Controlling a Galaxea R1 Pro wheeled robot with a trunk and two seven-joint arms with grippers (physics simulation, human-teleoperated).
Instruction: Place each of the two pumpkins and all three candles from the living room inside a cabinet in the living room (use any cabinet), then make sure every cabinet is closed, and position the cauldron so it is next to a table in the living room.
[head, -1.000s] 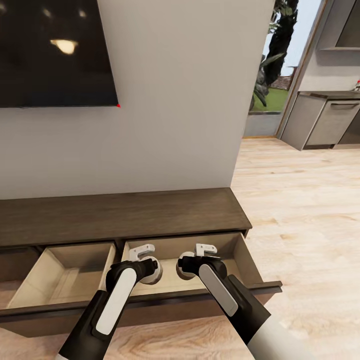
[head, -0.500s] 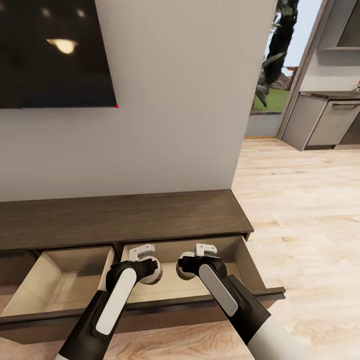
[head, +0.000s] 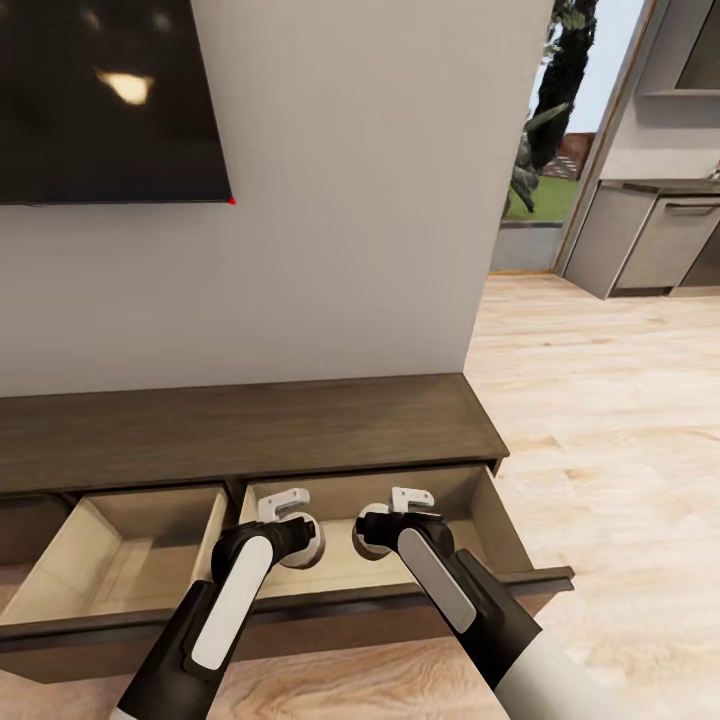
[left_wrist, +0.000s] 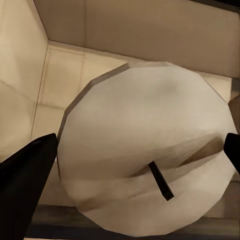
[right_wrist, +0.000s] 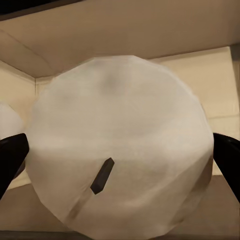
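The cabinet (head: 250, 430), a long dark-brown console, stands against the wall with two drawers pulled out. Both my grippers hang over its right-hand drawer (head: 492, 515), whose pale inside shows beneath them. My left gripper (head: 300, 535) is shut on a pale beige candle (left_wrist: 145, 150) with a dark wick, its black fingers (left_wrist: 25, 175) on either side. My right gripper (head: 372, 532) is shut on a second candle (right_wrist: 120, 150) the same way. The two candles (head: 312, 545) hang close together, side by side. The pumpkins and the cauldron are out of view.
The left-hand open drawer (head: 130, 560) holds nothing that I can see. A black TV (head: 110, 100) hangs on the off-white wall above. To the right, light wood floor (head: 600, 420) runs to a doorway with grey kitchen units (head: 650, 240).
The whole picture has shifted slightly, so the camera moved a little. Both grippers stay shut on their candles over the right drawer.
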